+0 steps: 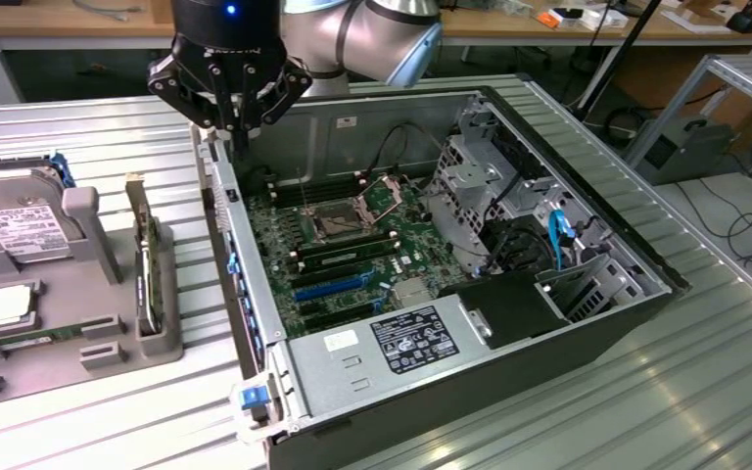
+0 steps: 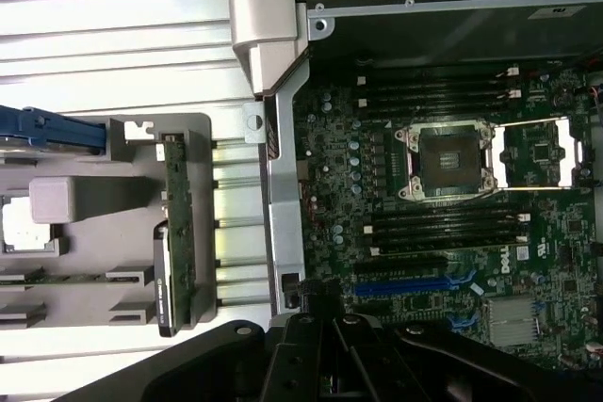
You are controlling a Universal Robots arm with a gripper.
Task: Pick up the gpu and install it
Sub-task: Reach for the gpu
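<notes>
Exterior view: black claw (image 1: 235,125) over rear wall of open black computer case (image 1: 390,122), drawn together, empty. Thin green gpu card (image 1: 149,264) stands on edge along case-side edge of grey moulded holder (image 1: 36,377). Risk: skewed grasp could jam card in its slot

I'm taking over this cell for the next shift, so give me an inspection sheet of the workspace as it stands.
Surface: ribbed metal table, bearing a grey holder and an open computer case.
Job's things: graphics card standing on edge in the holder's slot, not yet picked up; the case's blue slots hold no card.
Clutter: hard drive and square chip in the holder.
Grippers: gripper above the case's edge, apart from the graphics card.
Cables: blue cable inside the case; loose cables on the floor at the exterior view's right.
Surroundings: workbenches behind the table.
</notes>
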